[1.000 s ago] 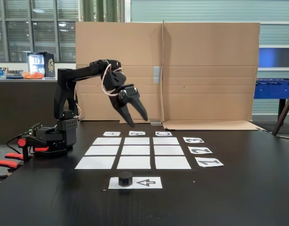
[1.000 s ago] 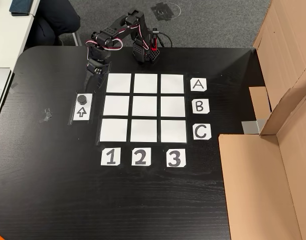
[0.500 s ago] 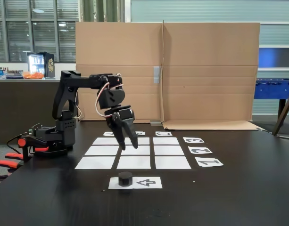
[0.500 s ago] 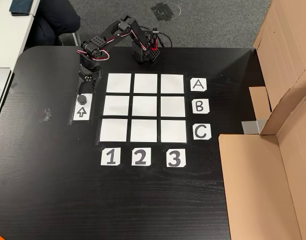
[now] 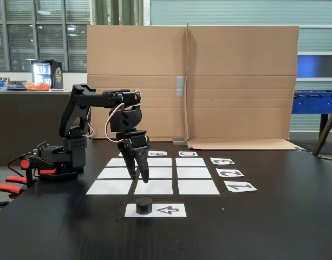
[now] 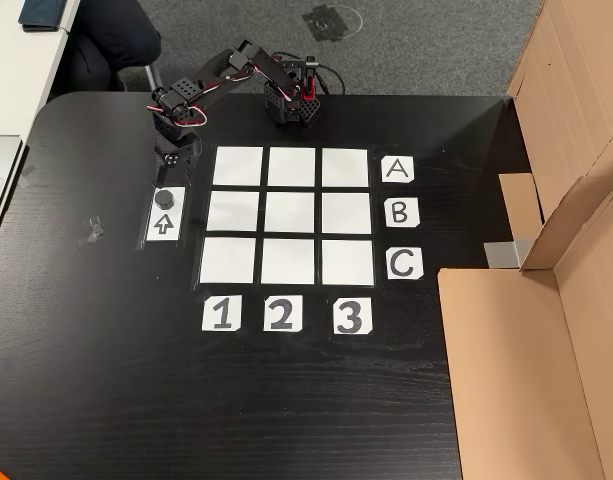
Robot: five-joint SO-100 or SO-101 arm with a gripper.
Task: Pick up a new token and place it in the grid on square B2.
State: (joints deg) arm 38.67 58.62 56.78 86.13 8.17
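The token (image 5: 144, 205) (image 6: 166, 197), a dark hexagonal puck, sits on the end of a white arrow-printed sheet (image 5: 168, 210) (image 6: 163, 224) in both fixed views. My gripper (image 5: 140, 179) (image 6: 170, 172) points down, open and empty, hovering just above and behind the token, between it and the grid's near corner. The grid (image 5: 195, 187) (image 6: 346, 262) is nine bare white sheets. Square B2 (image 5: 163, 173) (image 6: 291, 213) at its centre carries nothing.
Letter labels (image 6: 396, 170) and number labels (image 6: 221, 314) edge the grid. A tall cardboard wall (image 5: 209, 81) (image 6: 546, 330) stands along one table side. The arm's base (image 5: 63, 157) (image 6: 291, 105) sits at the table edge. A person's dark clothing (image 6: 111, 40) shows past that edge.
The arm moved a little from beside the grid's A1 corner towards the arrow sheet and lowered; the gripper now hangs just over the token. The token has not moved.
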